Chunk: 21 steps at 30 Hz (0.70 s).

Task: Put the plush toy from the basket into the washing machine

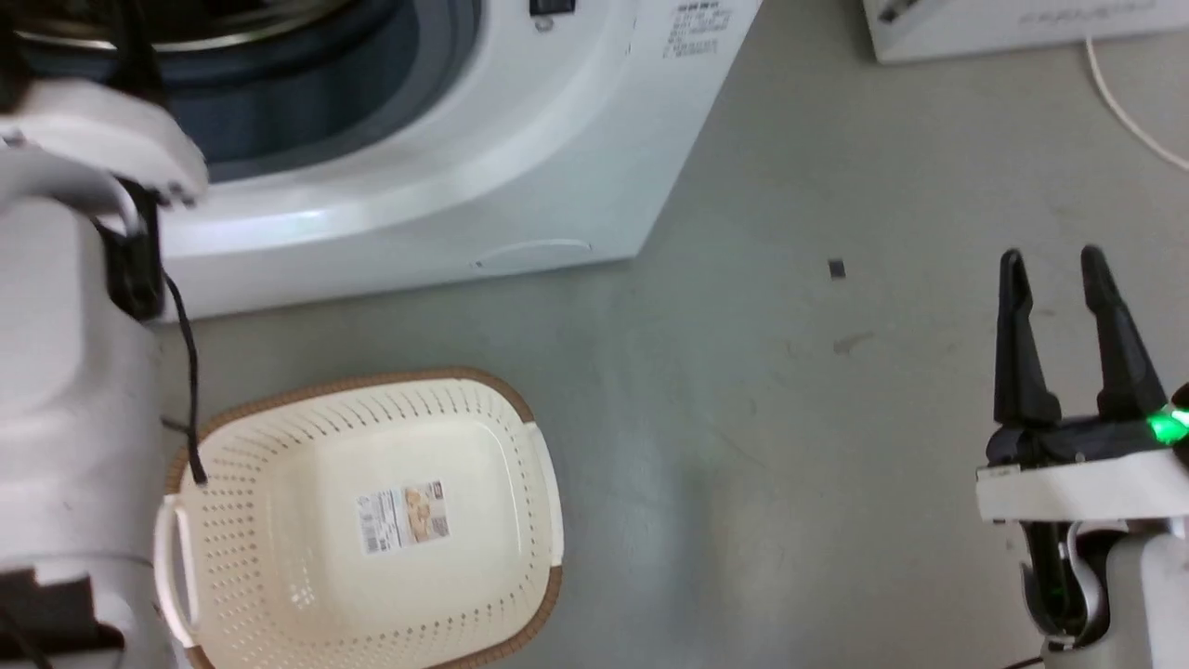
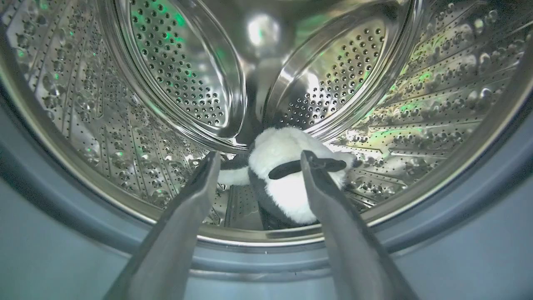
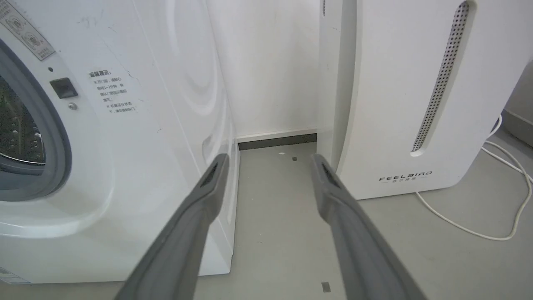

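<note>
The black-and-white penguin plush toy [image 2: 287, 175] lies on the floor of the steel drum, just inside the grey door seal [image 2: 479, 216]. My left gripper [image 2: 260, 156] is open at the drum mouth, its fingers astride the toy's near side and holding nothing. The washing machine [image 1: 483, 158] stands at the top left of the head view, where my pale left forearm [image 1: 74, 372] reaches toward its opening. The cream basket [image 1: 372, 520] sits on the floor with only its label sticker inside. My right gripper [image 1: 1054, 269] hangs open over the floor at the lower right.
A white appliance marked FEELBIRD [image 3: 416, 104] stands right of the washer, a narrow floor gap [image 3: 277, 183] between them. A white cable [image 3: 504, 200] loops on the floor beside it. A small dark mark [image 1: 837, 268] lies on the grey floor.
</note>
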Available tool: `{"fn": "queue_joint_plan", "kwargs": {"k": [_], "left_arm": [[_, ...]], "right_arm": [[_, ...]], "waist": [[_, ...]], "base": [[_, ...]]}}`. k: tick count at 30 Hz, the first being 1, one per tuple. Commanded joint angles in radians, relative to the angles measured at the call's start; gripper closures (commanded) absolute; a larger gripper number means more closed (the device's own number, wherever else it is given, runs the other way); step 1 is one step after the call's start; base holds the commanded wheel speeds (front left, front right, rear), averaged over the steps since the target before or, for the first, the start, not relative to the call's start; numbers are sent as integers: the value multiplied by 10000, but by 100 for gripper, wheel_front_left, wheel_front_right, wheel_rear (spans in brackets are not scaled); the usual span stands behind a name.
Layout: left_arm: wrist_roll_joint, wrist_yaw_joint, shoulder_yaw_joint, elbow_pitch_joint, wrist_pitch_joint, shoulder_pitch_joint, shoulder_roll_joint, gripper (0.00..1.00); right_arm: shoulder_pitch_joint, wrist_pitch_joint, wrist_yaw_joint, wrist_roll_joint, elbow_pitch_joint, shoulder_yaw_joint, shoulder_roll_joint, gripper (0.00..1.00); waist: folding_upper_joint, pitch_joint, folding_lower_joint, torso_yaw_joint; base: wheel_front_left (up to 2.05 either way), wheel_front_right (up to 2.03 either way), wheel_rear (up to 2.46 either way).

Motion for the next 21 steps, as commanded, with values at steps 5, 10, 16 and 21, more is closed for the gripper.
{"fn": "queue_joint_plan", "kwargs": {"k": [5,10,16,21], "left_arm": [[-195,-203,289,-575,-55,1268,-334,0],[-195,-593,407,-1291,-55,2371,-570,0],[-14,-779,515,-2269,-55,3721,-1048,0],[245,-744,499,-3185,-55,4862,-1619,0]], "right_arm": [[544,-46,-7,-78,139,-35,-10,0],[911,-46,-7,-127,204,-85,-10,0],[1406,-46,-7,-269,204,-208,-10,0],[1926,-46,-7,-430,192,-296,-10,0]], "waist": [[0,-1086,1,320],[0,-1740,1,514],[0,-2499,1,899],[0,-3141,1,1270]], "base": [[0,0,0],[0,0,0],[0,0,0],[0,0,0]]}}
